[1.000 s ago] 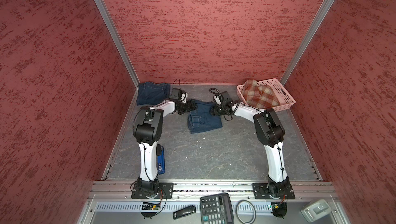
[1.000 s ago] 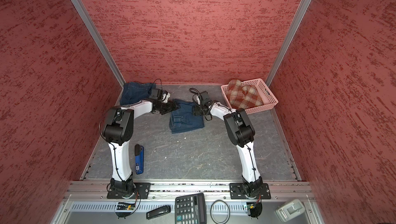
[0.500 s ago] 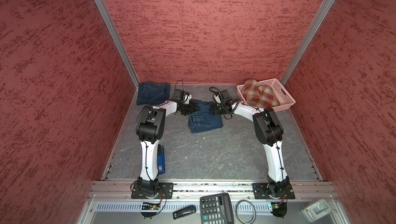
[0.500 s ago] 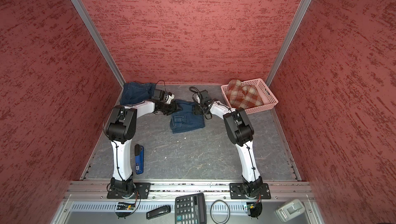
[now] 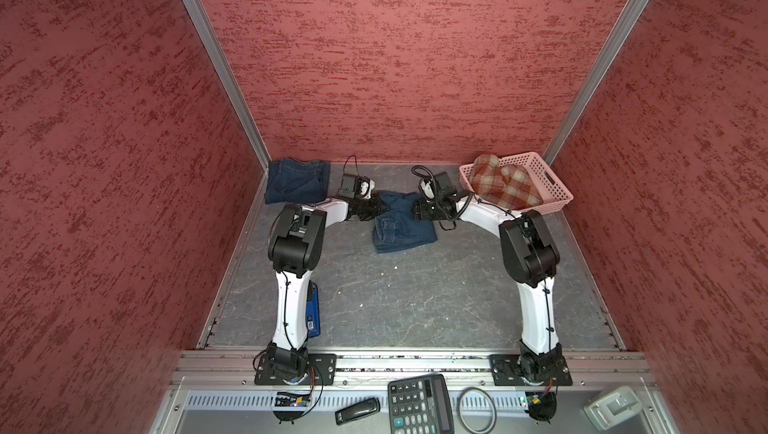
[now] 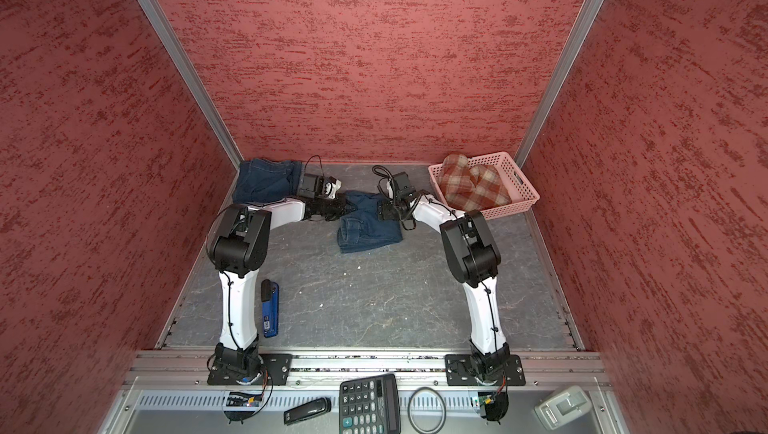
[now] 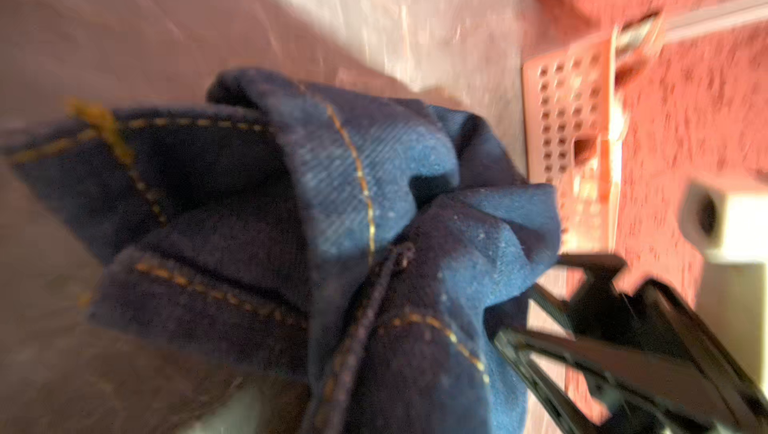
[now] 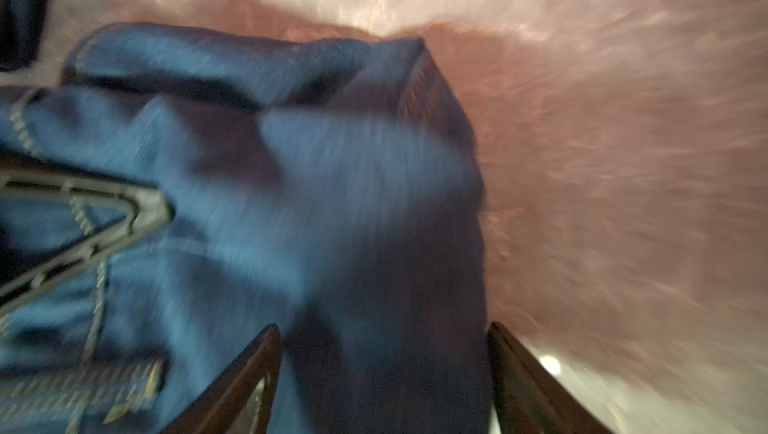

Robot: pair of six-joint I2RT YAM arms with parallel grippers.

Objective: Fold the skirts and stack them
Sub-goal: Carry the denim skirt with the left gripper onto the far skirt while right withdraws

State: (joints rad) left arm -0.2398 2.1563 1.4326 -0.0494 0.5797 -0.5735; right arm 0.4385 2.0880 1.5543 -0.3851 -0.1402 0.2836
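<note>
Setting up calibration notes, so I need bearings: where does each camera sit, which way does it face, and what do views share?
Top views: high above the arm bases, looking down toward the back wall; both arms whole, left gripper and right gripper at the middle denim skirt.
Left wrist: close over that skirt, facing the pink basket; the right gripper's fingers show.
Right wrist: close over it, facing the corner denim skirt; own fingers straddle a fold.
Shared: both wrist views show that same skirt.
</note>
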